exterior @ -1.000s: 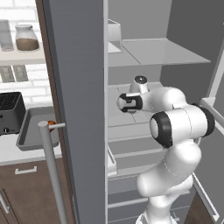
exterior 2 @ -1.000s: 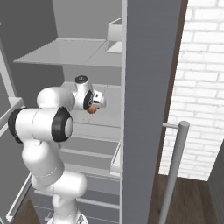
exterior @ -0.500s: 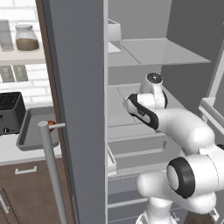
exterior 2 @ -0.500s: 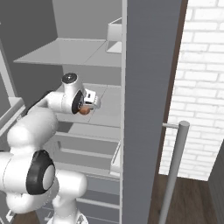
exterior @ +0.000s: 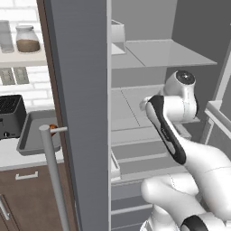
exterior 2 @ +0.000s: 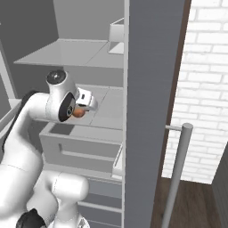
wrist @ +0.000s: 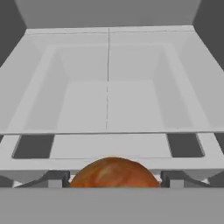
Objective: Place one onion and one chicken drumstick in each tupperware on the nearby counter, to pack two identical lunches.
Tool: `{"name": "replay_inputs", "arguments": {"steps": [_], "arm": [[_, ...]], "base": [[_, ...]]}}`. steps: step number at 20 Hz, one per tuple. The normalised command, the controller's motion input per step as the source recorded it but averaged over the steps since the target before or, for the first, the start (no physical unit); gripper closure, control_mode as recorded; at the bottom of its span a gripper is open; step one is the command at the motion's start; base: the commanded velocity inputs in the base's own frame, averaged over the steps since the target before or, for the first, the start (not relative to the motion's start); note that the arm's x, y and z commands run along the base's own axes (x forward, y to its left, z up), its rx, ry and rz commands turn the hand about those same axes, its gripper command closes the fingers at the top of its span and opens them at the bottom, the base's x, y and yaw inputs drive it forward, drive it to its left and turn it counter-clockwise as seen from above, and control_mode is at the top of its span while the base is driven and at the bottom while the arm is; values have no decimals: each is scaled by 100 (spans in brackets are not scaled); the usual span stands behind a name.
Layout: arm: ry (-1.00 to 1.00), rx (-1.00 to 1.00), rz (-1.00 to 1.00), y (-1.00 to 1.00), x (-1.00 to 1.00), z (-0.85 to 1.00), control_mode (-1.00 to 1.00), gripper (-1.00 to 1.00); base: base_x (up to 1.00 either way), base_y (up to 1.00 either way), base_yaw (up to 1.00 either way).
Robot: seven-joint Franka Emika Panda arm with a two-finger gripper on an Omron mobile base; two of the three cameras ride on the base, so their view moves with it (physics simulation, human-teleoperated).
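Orange-brown, the onion (wrist: pixel 113 173) sits clamped between the two fingertips of the gripper (exterior 2: pixel 79 111) at six o'clock in the hand view, one dark pad (wrist: pixel 54 178) on either side. Beyond it at twelve o'clock lies a pale fridge drawer (wrist: pixel 109 98), apart from the onion. At nine o'clock in the left base view, a grey tupperware (exterior: pixel 34 135) rests on the counter (exterior: pixel 13 158) beside the black toaster (exterior: pixel 10 115).

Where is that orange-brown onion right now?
The onion sits between the gripper fingers inside the open fridge, above a pale drawer; in the right base view it shows as an orange spot at the arm's tip.
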Motion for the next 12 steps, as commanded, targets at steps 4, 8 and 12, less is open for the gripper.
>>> {"name": "replay_inputs", "arguments": {"steps": [4,8,12], "arm": [[-7,0,0,0,-100,53,-100,100],[0,0,0,0,0,0,100,100],[0,0,0,0,0,0,100,100]], "base": [[0,0,0],[-100,0,0],[-100,11,2]]}}
